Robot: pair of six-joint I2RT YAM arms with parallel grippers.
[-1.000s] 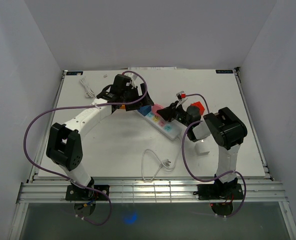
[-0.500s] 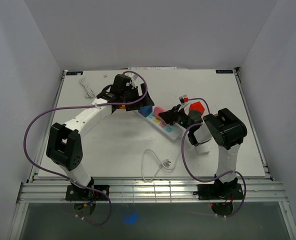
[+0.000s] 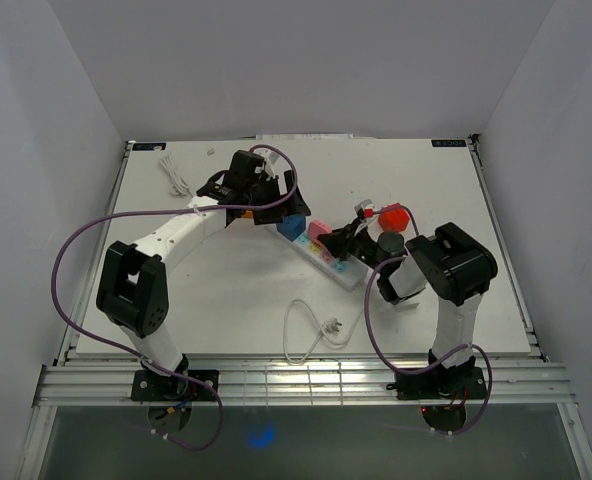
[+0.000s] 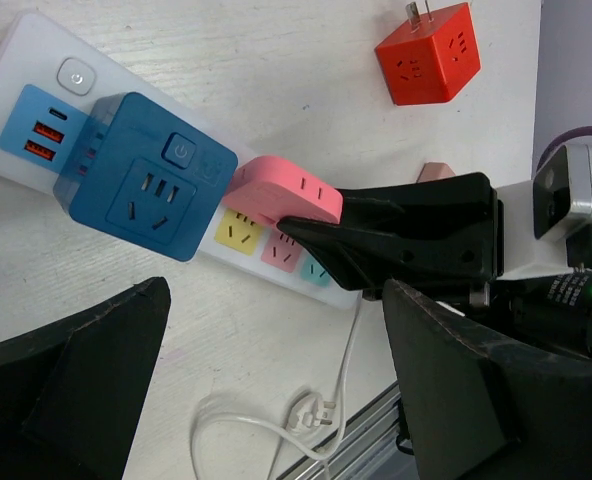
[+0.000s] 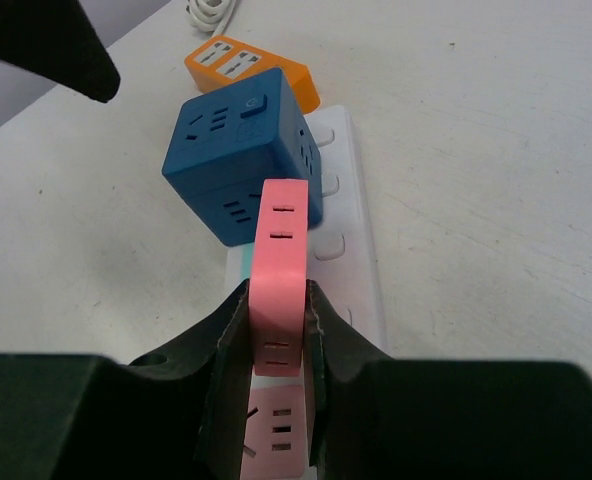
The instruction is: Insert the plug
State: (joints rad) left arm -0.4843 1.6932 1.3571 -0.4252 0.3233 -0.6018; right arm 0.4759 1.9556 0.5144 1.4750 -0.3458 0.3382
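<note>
My right gripper (image 5: 276, 300) is clamped on the pink plug (image 5: 281, 225), flat sides, over the power strip (image 5: 354, 200). Plug looks rigid, light, slick plastic. Left gripper (image 4: 276, 295) apart, empty.

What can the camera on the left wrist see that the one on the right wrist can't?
Only the left wrist view shows the red cube adapter lying apart on the table and the loose white cable with its plug. Only the right wrist view shows the orange adapter beyond the blue cube. Both show the blue cube sitting on the white power strip and the pink adapter clamped in the right tool.
</note>
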